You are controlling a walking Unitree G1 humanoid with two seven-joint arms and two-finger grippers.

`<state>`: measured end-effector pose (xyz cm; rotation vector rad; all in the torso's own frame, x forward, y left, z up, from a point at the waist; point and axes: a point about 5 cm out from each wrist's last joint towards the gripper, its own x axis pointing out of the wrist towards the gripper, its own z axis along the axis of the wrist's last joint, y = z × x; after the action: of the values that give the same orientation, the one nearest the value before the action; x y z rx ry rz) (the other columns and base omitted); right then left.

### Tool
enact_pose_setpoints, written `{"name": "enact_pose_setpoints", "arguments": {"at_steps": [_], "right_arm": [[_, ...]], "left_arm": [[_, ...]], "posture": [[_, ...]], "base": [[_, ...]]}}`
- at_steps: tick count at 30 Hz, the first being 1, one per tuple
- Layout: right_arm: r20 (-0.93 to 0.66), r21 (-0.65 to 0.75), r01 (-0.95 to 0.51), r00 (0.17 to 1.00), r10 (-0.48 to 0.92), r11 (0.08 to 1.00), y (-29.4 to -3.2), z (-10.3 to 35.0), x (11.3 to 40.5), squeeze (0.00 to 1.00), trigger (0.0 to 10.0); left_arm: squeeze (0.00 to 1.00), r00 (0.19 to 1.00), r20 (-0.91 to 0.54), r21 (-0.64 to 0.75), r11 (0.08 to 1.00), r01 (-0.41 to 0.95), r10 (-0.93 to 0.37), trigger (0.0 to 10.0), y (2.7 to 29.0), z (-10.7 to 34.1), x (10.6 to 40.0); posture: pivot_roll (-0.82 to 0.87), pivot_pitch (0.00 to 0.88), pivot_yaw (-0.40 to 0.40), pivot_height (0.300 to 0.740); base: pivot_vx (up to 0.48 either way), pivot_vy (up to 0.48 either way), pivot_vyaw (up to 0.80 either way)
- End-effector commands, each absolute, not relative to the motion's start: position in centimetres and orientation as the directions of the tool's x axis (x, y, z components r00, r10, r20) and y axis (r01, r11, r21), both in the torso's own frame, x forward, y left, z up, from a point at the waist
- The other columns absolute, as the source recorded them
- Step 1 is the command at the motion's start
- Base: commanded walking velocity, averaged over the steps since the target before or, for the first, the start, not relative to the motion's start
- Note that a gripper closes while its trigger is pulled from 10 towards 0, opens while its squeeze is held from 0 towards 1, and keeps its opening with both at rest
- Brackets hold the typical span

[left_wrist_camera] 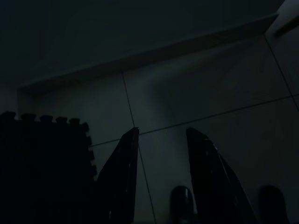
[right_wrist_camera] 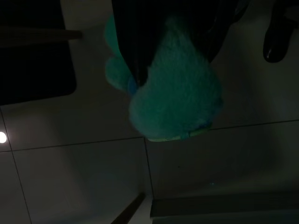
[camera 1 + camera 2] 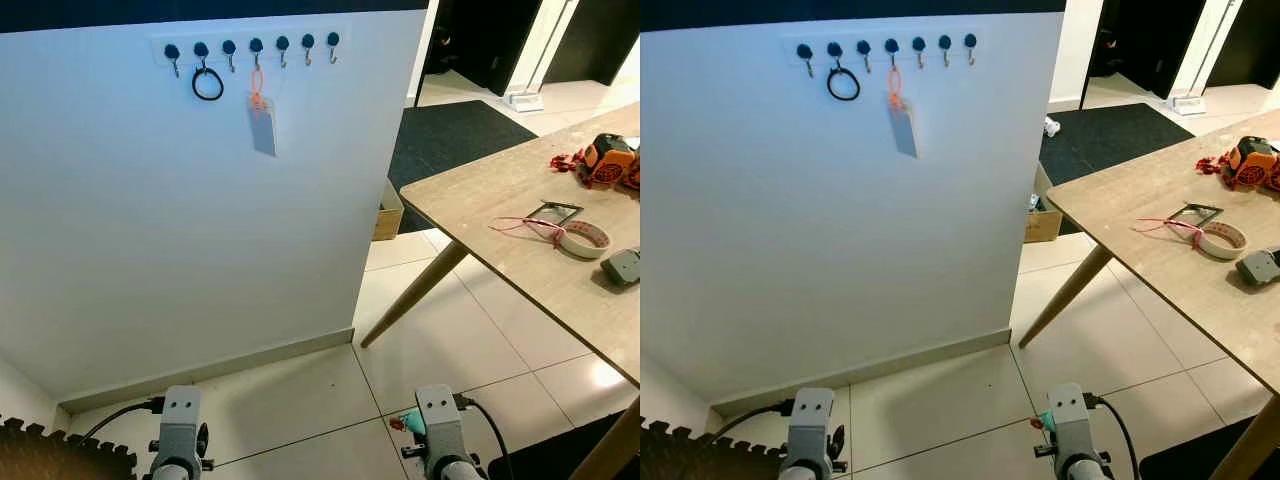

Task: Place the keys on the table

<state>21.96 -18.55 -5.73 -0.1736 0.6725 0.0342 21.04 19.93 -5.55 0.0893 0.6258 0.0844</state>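
The fuzzy teal plush keychain (image 2: pixel 175 100) is held clamped in the right gripper (image 2: pixel 173 42); it should be carried level over the pale wooden table (image 3: pixel 500 185) before release, while the left gripper (image 1: pixel 161 179) hangs parted

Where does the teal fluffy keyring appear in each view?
Left eye view: teal fluffy keyring at the bottom, against the right arm.
Right eye view: same place.
Right wrist view: large, close to the camera.
Left wrist view: dark tiles and left gripper instead.
Shared landmark: skirting board.
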Motion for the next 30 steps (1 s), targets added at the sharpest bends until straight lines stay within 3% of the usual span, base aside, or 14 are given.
{"name": "enact_pose_setpoints", "arguments": {"at_steps": [1, 30], "right_arm": [[-0.627, -0.153, -0.093, 0.779, -0.024, 0.984, -18.6, -5.9, 21.6, 0.00, 10.0], [-0.623, -0.113, -0.065, 0.782, -0.020, 0.991, -17.7, -6.1, 21.5, 0.00, 10.0]], "left_arm": [[0.00, 0.807, -0.580, 0.122, 0.991, -0.049, 0.112, 10.0, 20.2, -5.6, 20.7], [0.00, 0.814, -0.571, 0.123, 0.991, -0.042, 0.105, 10.0, 21.3, -5.2, 21.1]], "posture": [[0.03, 0.062, 0.008, 0.740], [0.05, 0.059, 0.041, 0.740]], "base": [[0.000, 0.000, 0.00], [0.000, 0.000, 0.00]]}}
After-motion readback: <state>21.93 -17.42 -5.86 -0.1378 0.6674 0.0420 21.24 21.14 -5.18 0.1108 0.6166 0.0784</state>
